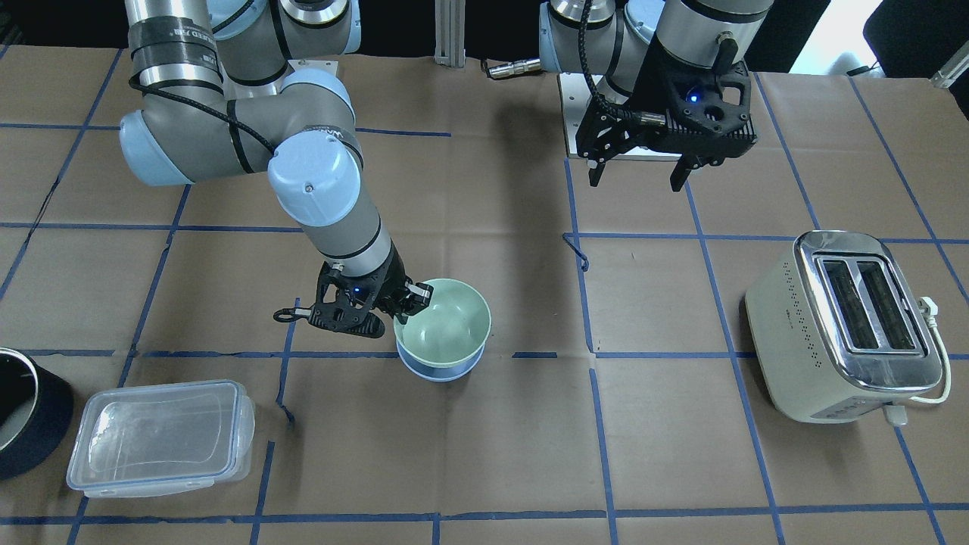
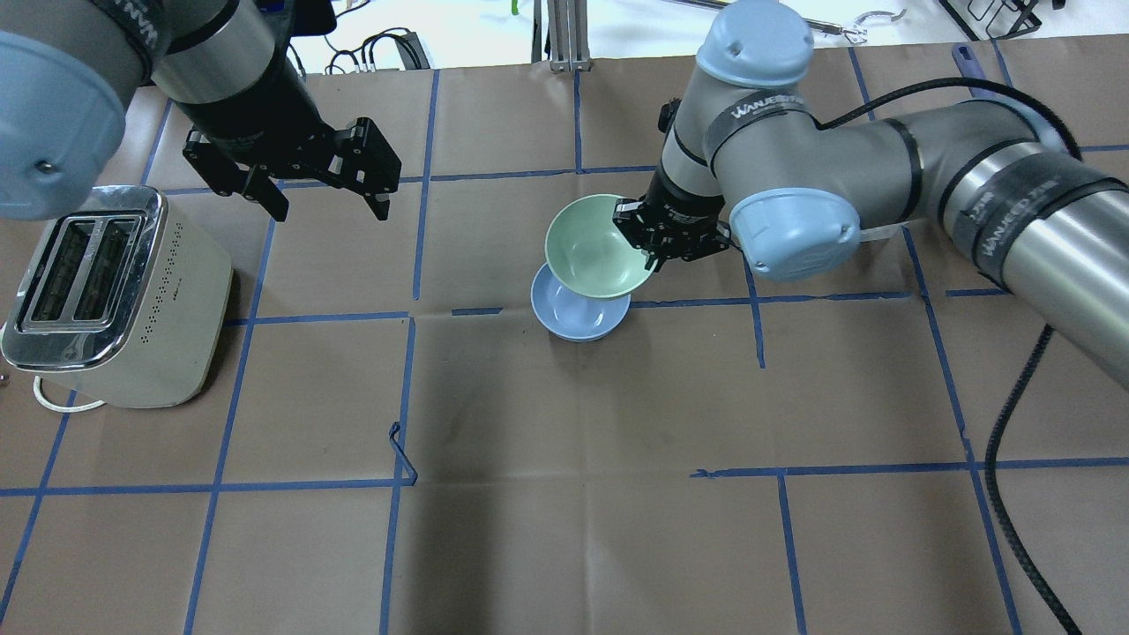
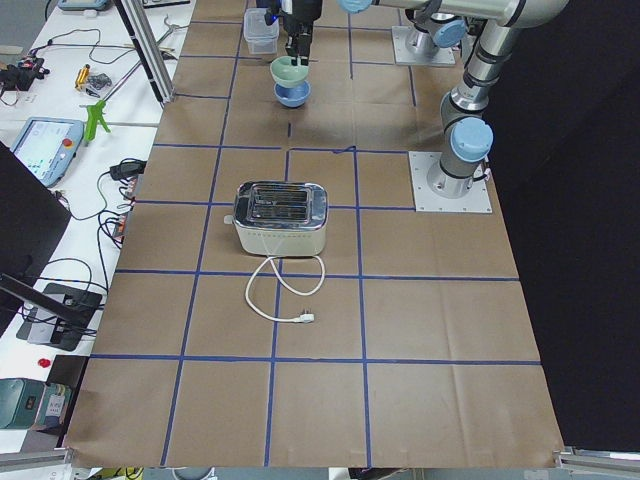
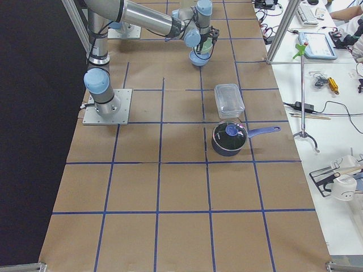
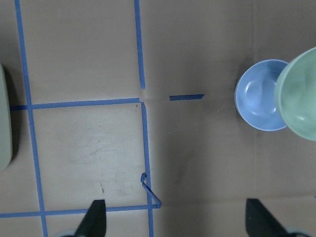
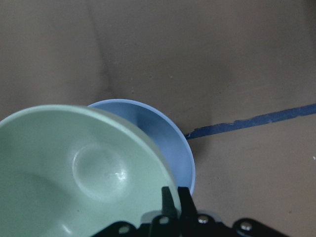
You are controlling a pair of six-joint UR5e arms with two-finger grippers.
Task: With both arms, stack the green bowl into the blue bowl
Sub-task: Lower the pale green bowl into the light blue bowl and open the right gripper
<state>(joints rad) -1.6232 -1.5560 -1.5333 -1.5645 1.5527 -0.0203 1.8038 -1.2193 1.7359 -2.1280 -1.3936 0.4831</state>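
The green bowl is held just above the blue bowl, which rests on the table. My right gripper is shut on the green bowl's rim. In the right wrist view the green bowl covers most of the blue bowl. My left gripper is open and empty, raised well away from the bowls. The left wrist view shows the blue bowl and the green bowl at the right edge.
A cream toaster stands on my left side. A clear plastic container and a dark navy pot sit on my right side. Brown paper with blue tape lines covers the table.
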